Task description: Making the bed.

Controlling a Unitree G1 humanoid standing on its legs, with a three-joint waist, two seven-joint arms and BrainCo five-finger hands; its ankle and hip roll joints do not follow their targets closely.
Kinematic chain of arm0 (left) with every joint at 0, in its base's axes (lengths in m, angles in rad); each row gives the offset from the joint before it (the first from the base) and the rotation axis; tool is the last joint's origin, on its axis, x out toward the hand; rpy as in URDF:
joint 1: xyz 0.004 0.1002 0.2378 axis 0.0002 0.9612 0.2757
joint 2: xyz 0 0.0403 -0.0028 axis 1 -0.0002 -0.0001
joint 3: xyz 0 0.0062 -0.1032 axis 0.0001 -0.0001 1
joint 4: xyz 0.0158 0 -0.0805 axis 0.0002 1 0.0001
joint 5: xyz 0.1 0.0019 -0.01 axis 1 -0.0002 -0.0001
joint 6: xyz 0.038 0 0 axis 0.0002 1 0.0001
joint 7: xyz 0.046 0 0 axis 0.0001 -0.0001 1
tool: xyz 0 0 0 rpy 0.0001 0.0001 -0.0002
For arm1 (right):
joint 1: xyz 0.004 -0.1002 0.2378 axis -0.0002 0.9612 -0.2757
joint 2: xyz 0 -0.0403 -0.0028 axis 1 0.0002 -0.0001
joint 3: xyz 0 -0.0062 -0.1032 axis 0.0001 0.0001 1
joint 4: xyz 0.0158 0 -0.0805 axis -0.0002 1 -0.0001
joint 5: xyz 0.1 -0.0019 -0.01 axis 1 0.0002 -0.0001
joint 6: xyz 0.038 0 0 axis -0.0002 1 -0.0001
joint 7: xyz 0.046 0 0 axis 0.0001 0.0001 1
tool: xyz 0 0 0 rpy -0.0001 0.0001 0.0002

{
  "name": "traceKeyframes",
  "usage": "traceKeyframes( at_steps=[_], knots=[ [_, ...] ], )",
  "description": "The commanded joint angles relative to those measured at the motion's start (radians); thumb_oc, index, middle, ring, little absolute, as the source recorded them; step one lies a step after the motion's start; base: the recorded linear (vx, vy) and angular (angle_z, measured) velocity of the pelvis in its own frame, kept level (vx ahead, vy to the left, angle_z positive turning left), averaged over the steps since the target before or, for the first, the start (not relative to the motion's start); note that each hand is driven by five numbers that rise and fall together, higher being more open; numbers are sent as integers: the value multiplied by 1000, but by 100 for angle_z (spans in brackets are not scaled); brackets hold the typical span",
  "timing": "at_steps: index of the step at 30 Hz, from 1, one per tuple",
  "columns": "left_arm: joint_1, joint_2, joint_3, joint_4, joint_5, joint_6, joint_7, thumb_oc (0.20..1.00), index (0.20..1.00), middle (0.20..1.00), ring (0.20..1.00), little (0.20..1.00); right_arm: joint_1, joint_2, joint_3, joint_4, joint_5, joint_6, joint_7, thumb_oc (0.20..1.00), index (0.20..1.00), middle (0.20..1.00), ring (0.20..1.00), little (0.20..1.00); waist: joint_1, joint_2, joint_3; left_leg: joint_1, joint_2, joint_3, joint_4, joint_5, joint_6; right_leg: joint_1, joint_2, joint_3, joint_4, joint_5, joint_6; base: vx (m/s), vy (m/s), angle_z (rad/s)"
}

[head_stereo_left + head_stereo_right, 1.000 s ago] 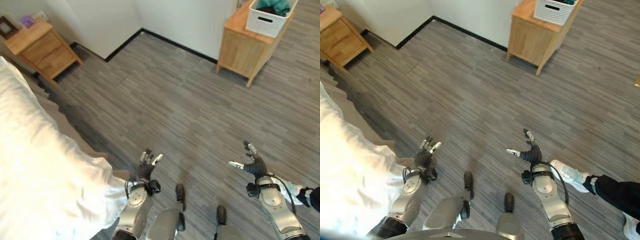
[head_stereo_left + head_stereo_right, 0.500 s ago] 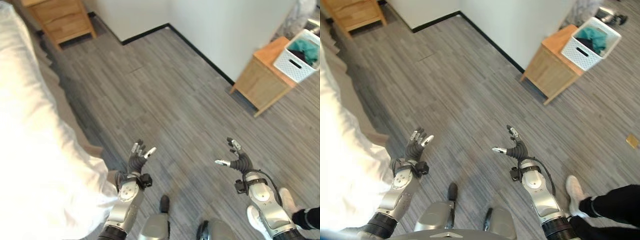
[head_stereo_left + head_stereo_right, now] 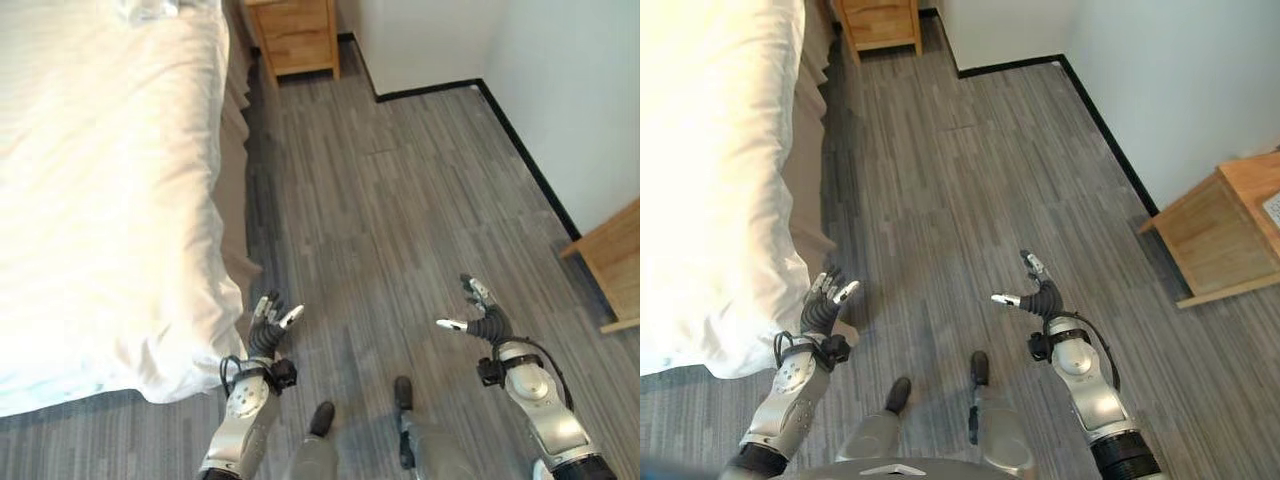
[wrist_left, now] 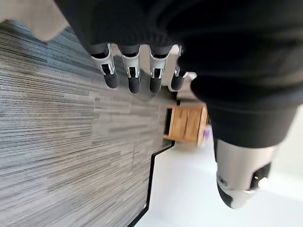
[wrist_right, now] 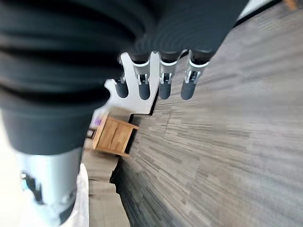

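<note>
Both hands empty beside the bed, nothing grasped yet.

White duvet covers the bed, its near corner hanging over the bed's foot edge just beside the left hand. Judged soft, light, bulky; likely to slide and bunch, so best pinched at that corner or along the side hem. Left hand raised, fingers relaxed and spread, holding nothing. Right hand over the floor, well apart from the bed, fingers likewise spread. Wooden nightstand at the bed's far end.

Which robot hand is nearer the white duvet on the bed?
Left. The left robot hand hovers open just beside the white duvet at its corner; the right robot hand is open over bare floor, well apart.
</note>
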Motion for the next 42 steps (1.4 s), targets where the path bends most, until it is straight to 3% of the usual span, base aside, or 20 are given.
traceKeyframes(
  at_steps=[1, 2, 3, 5, 7, 8, 11, 14, 17, 29, 35, 36, 38, 42],
  knots=[
    [-20, 30, 56, -82, -12, -57, -12, 1000, 1000, 1000, 1000, 1000, 7, -19, -19, -73, -19, -52, -9, 1000, 1000, 1000, 1000, 1000, 18, -26, -17, 2, -68, 109, 197, -43, -81, 115, -111, -24, -56, -98, 50, 8, -9, 27],
    [-21, 30, 56, -82, -12, -57, -12, 1000, 1000, 1000, 1000, 1000, 6, -19, -20, -72, -19, -53, -9, 1000, 1000, 1000, 1000, 1000, 17, -25, -15, -3, -70, 108, 209, -48, -81, 115, -112, -25, -56, -98, 51, 15, -52, 35],
    [-24, 28, 56, -88, -17, -59, -14, 1000, 1000, 1000, 1000, 1000, 7, -21, -22, -75, -10, -55, -14, 1000, 1000, 1000, 1000, 1000, 19, -30, -1, -47, -72, 147, 269, -26, -84, 132, -121, -37, -59, -104, 42, -10, -69, 35],
    [-29, 23, 55, -93, -17, -63, -16, 1000, 1000, 1000, 1000, 1000, 9, -21, -34, -74, -2, -58, -27, 1000, 1000, 1000, 1000, 1000, 20, -38, 12, -114, -61, 240, 335, -41, -63, 153, -133, -57, -61, -126, 34, -1, -95, 34],
    [-40, 19, 50, -93, -20, -62, -19, 1000, 1000, 1000, 1000, 1000, 11, -18, -37, -71, -5, -57, -34, 1000, 1000, 1000, 1000, 1000, 18, -30, 4, -124, -41, 301, 252, -74, -48, 162, -138, -72, -61, -144, 38, 45, -20, 35],
    [-40, 19, 49, -93, -20, -62, -19, 1000, 1000, 1000, 1000, 1000, 11, -19, -38, -72, -5, -57, -34, 1000, 1000, 1000, 1000, 1000, 19, -31, 4, -119, -42, 302, 246, -73, -47, 163, -140, -71, -61, -145, 39, 72, 8, 38],
    [-27, 14, 38, -83, 1, -51, -30, 1000, 1000, 1000, 1000, 1000, 14, -16, -31, -66, -17, -59, -28, 1000, 1000, 1000, 1000, 1000, 18, -6, -19, -71, -82, 282, 71, -59, -7, 168, -114, -63, -61, -153, 44, 133, 44, 13],
    [-29, 21, 26, -96, 3, -53, -36, 1000, 1000, 1000, 1000, 1000, 25, 11, -41, -80, -46, -58, -36, 1000, 1000, 1000, 1000, 1000, -4, 3, -50, 1, -72, 306, -38, -14, 3, 182, -97, -67, -11, -167, 38, 133, 63, -5],
    [-19, 31, 31, -117, 15, -57, -34, 1000, 1000, 1000, 1000, 1000, 32, 26, -57, -103, -50, -65, -52, 1000, 1000, 1000, 1000, 1000, -10, 3, -71, 38, -66, 313, -77, -9, 7, 189, -94, -64, 3, -183, 37, 53, 55, 4],
    [-28, 59, 68, -216, -26, -103, -31, 1000, 1000, 1000, 1000, 1000, 21, 19, -94, -236, -89, -93, -57, 1000, 1000, 1000, 1000, 1000, 6, -24, -144, 75, -50, 323, -87, -6, 8, 221, -101, -51, -3, -168, 47, 1, 34, 2],
    [-19, 84, 67, -260, 42, -101, -20, 1000, 1000, 1000, 1000, 1000, 55, 20, -103, -268, -75, -102, -57, 1000, 1000, 1000, 1000, 1000, 5, -33, -176, 95, -46, 333, -87, -17, 6, 241, -104, -47, -11, -166, 50, 22, 2, -14],
    [157, 29, 232, -165, 167, -58, 0, 1000, 1000, 1000, 1000, 1000, 84, -11, -201, -160, -80, -59, -103, 1000, 1000, 1000, 1000, 1000, -6, -30, -127, -1, -24, 471, 38, -53, -27, 172, -159, -165, -61, -145, 59, -14, 4, -4],
    [130, 33, 224, -180, 171, -56, 12, 1000, 1000, 1000, 1000, 1000, 73, -21, -214, -169, -88, -52, -115, 1000, 1000, 1000, 1000, 1000, -6, -35, -127, -22, -20, 474, 15, -33, -34, 182, -165, -183, -61, -146, 62, 8, 68, -11],
    [130, 38, 213, -203, 188, -55, 4, 1000, 1000, 1000, 1000, 1000, 65, -17, -209, -179, -93, -57, -106, 1000, 1000, 1000, 1000, 1000, -2, -32, -154, 17, -39, 455, -47, -33, -11, 202, -158, -191, -57, -143, 69, 108, 74, 23]
  ],
)
